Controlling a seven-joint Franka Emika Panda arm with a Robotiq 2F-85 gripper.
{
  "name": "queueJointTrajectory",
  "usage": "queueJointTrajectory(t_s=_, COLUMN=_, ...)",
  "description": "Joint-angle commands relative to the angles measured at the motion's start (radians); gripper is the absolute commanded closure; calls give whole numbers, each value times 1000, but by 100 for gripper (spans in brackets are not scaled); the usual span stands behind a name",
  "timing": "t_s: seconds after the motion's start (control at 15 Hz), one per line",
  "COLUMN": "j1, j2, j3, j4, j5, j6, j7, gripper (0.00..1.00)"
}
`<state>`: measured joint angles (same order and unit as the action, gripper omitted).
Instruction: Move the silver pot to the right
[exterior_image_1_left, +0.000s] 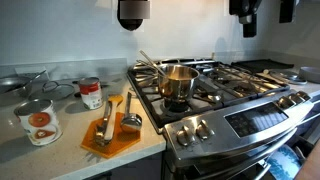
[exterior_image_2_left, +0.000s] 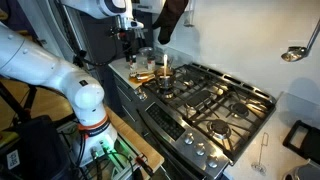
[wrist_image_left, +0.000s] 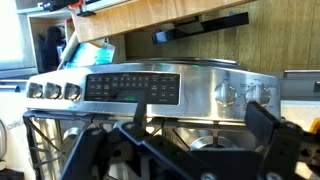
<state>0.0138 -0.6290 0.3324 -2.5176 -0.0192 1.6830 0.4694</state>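
Observation:
The silver pot (exterior_image_1_left: 178, 82) is a small shiny steel saucepan with a long thin utensil standing in it, leaning back left. It stands on the front left burner of the gas stove (exterior_image_1_left: 236, 84) and also shows in the other exterior view (exterior_image_2_left: 163, 68). My gripper (exterior_image_1_left: 133, 12) hangs high above the stove's front, well clear of the pot, and shows on the white arm (exterior_image_2_left: 125, 28). In the wrist view the two black fingers (wrist_image_left: 200, 112) are spread wide with nothing between them. A shiny round shape (wrist_image_left: 213, 143) lies below them; I cannot tell if it is the pot.
Two labelled tin cans (exterior_image_1_left: 38, 122) (exterior_image_1_left: 91, 93) stand on the counter left of the stove. An orange cutting board (exterior_image_1_left: 110, 137) with utensils lies beside the stove. Control knobs (exterior_image_1_left: 195, 128) line the stove front. A ladle (exterior_image_2_left: 295, 52) hangs on the far wall.

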Motion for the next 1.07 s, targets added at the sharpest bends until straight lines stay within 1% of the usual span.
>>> queueJointTrajectory(t_s=0.0, j1=24, j2=5, j3=-21, j4=1, j5=-11, j6=-1, j7=12, gripper=0)
queueJointTrajectory(t_s=0.4, j1=24, j2=5, j3=-21, j4=1, j5=-11, j6=-1, j7=12, gripper=0)
queueJointTrajectory(t_s=0.53, j1=-3, j2=43, j3=-51, j4=14, j5=2, j6=14, j7=16, gripper=0)
queueJointTrajectory(t_s=0.6, j1=-15, j2=65, j3=-85, j4=15, j5=11, j6=36, j7=-3, gripper=0)
queueJointTrajectory(t_s=0.67, j1=-27, j2=82, j3=-101, j4=18, j5=11, j6=49, j7=4, gripper=0)
queueJointTrajectory(t_s=1.0, j1=-72, j2=214, j3=-216, j4=59, j5=28, j6=167, j7=-19, gripper=0)
